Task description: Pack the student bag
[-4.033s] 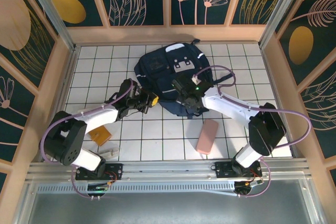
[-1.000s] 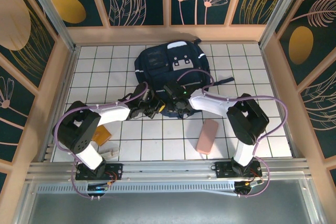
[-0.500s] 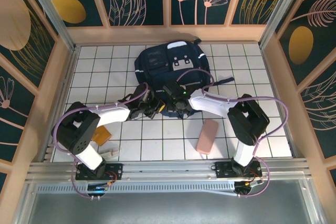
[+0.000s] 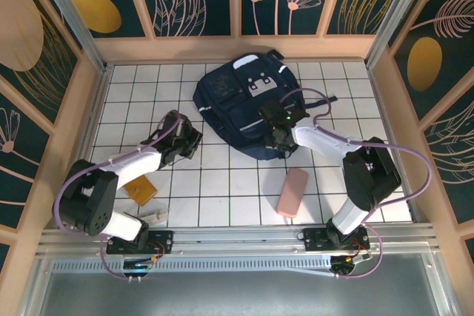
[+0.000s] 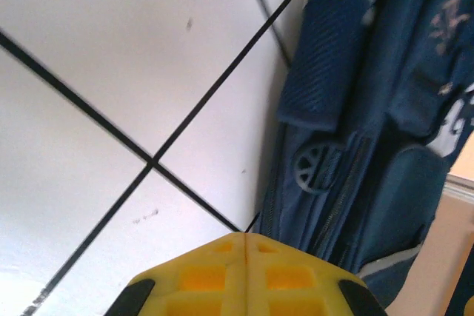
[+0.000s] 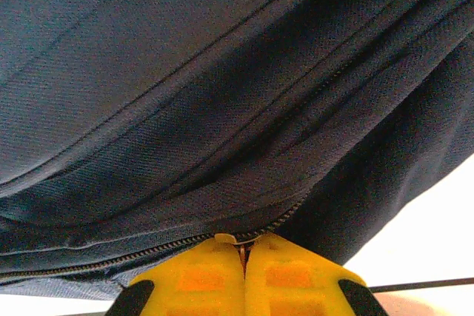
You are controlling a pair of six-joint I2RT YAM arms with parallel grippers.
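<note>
Your student bag (image 4: 237, 109) lies flat at the far middle of the tiled table (image 4: 222, 183), front pocket up. Your right gripper (image 6: 243, 251) is clamped tight on its zipper (image 6: 111, 258) along the near edge. Your left gripper (image 5: 244, 257) is pinched closed on nothing, over bare tile just beside the bag's left side.

No words or numbers can be read. Pale marks on the student bag (image 5: 370, 131) are too blurry.
</note>
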